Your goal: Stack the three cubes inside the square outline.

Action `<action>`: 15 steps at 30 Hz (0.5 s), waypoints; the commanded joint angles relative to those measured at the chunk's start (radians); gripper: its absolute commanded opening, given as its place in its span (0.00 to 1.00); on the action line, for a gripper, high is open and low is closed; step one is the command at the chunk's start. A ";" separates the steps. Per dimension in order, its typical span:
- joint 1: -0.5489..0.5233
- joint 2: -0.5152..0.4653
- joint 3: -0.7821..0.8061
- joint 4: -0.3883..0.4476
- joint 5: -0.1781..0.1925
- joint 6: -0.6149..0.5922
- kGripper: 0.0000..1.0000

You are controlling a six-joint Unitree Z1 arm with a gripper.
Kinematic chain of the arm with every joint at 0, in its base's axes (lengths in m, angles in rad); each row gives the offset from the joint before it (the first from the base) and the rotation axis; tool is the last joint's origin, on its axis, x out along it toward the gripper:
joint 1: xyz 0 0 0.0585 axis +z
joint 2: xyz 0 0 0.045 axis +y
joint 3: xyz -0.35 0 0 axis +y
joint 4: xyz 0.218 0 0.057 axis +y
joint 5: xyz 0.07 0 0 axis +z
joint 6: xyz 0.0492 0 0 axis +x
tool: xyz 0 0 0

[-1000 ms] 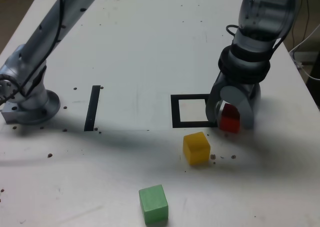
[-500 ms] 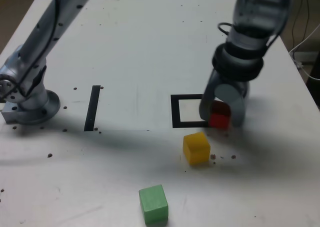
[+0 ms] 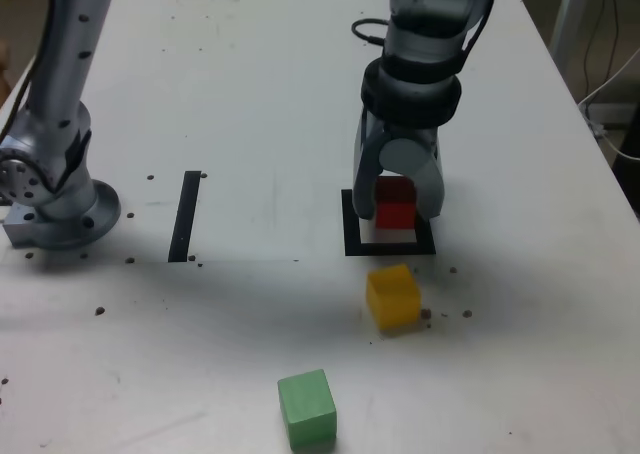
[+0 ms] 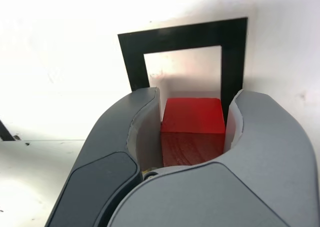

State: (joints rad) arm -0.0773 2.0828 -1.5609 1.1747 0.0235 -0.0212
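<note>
- Over the square outline, on the exterior view's right half of the table, the gripper has its jaws drawn in on the red cube, which sits between them.
- Gripper and cube have swung across from beyond the outline's edge at the exterior view's right, so the first block of the stack now looks nearly placed.
- Whether its underside touches the table I cannot tell (the fingers hide too much); my guess is that a small centring move, then lowering and release, comes next.
- Letting go off-centre could leave it overlapping the black border and make a poor base.
- Just off the outline, towards the table's near edge, the yellow cube stands alone; the green cube is nearer that edge, towards the exterior view's left. Neither has moved, and both remain to be stacked.
- The pale table carries a straight black strip and scattered dark specks; the arm's base stands by its edge at the exterior view's left.
- Past the opposite edge, a thin white cable hangs in a dim room.
</note>
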 commanded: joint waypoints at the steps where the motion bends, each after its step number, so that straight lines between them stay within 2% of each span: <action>1: 0.011 -0.015 0.021 -0.020 -0.005 -0.002 0.24; 13: 0.063 -0.043 0.143 -0.120 -0.017 0.000 0.24; 15: 0.064 -0.041 0.152 -0.136 -0.021 0.004 0.31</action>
State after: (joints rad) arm -0.0142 2.0465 -1.4150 1.0516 0.0061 -0.0211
